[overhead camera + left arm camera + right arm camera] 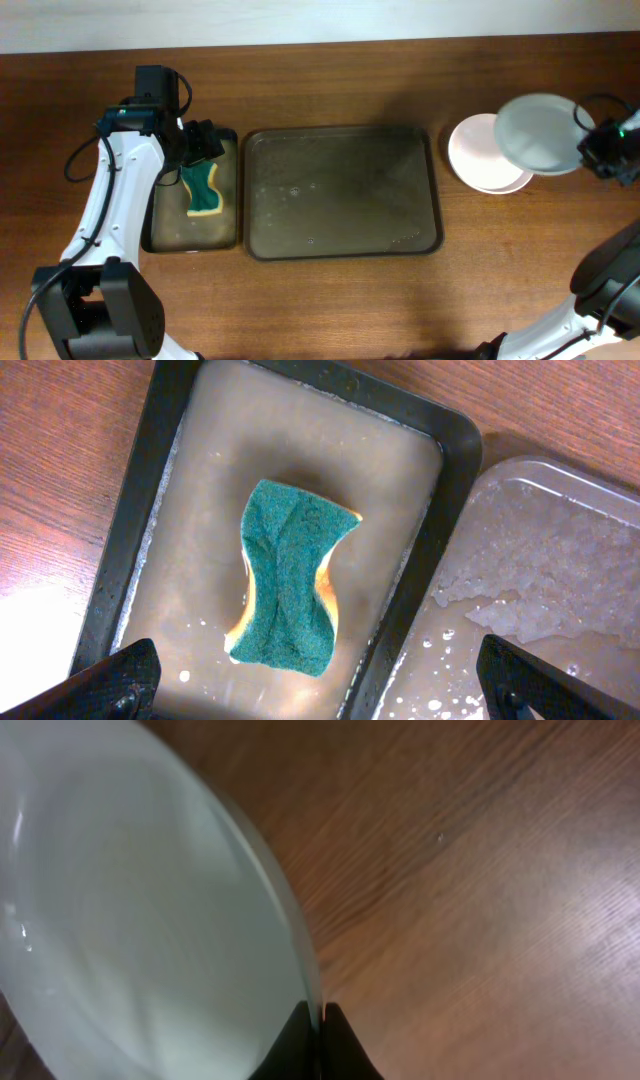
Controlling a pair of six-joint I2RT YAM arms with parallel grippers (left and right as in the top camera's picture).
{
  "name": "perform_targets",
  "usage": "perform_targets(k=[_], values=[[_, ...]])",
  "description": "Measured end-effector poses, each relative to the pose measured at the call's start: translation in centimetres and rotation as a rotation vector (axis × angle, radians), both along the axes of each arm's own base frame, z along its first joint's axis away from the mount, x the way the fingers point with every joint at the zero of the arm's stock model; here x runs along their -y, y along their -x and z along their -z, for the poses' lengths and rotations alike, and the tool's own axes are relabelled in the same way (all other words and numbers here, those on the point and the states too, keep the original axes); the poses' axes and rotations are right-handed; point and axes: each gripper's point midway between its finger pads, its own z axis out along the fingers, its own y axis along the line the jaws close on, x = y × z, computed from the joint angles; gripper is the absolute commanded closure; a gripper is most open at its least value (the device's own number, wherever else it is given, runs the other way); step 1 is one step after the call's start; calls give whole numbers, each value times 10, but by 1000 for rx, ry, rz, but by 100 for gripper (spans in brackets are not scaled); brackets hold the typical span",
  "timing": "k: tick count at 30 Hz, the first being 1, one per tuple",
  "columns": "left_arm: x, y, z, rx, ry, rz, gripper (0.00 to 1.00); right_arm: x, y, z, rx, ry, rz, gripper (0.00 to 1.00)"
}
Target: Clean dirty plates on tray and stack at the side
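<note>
Overhead view: illumination is even and moderate. The table reads dark brown, with a soft shadow just past the 12 o'clock edge of the tray. Left wrist view: glare washes out the wood at 8 o'clock. The sponge is in sharp focus, and water droplets glint. Right wrist view: the plate, close to the lens, is soft and unfocused. The wood brightens toward 4 o'clock.

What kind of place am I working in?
Probably a mock dishwashing station on a wooden table: a sponge in a small dark tray, a wet large tray, and white plates stacked beside it.
</note>
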Motion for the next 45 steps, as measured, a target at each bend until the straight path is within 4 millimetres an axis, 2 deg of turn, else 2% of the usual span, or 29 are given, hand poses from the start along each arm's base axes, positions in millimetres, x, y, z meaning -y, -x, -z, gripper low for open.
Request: perform_targets(k=[3, 7, 9, 11, 13, 16, 19, 23, 24, 26, 30, 32, 33, 35, 37, 38, 42, 45], values=[[0, 0, 0, -1, 0, 0, 1, -6, 1, 33, 18, -35, -1, 96], [0, 0, 0, 0, 0, 0, 1, -34, -6, 61, 31, -67, -63, 96], [0, 0, 0, 0, 0, 0, 1, -50, -13, 64, 28, -63, -106, 95], [0, 0, 0, 0, 0, 0, 1, -68, -25, 64, 26, -34, -161, 70], [0, 0, 0, 0, 0, 0, 1, -78, -28, 65, 2, 1, -188, 67], [0, 0, 0, 0, 0, 0, 1, -84, -30, 67, -35, 63, -202, 55], [0, 0, 0, 0, 0, 0, 1, -80, -28, 68, -59, 97, -189, 61], [0, 0, 0, 0, 0, 0, 1, -80, -18, 70, -104, 96, -182, 62], [0, 0, 0, 0, 0, 0, 0, -82, -13, 69, -123, 87, -183, 61], [0, 0, 0, -1, 0, 0, 1, -84, -9, 63, -147, 74, -186, 50], [0, 0, 0, 0, 0, 0, 1, -93, -15, 28, -114, 62, -203, 23], [0, 0, 0, -1, 0, 0, 1, -111, -23, -11, -17, 52, -230, 4], [0, 0, 0, -1, 0, 0, 1, -120, -24, -34, 40, 55, -251, 2], [0, 0, 0, -1, 0, 0, 1, -141, -12, -81, 136, 60, -282, 2], [0, 0, 0, 0, 0, 0, 1, -164, 19, -129, 210, 74, -312, 2], [0, 0, 0, -1, 0, 0, 1, -179, 50, -158, 256, 93, -332, 2], [0, 0, 0, -2, 0, 0, 0, -209, 116, -194, 315, 120, -390, 2], [0, 1, 0, -2, 0, 0, 1, -223, 156, -203, 333, 121, -423, 2]])
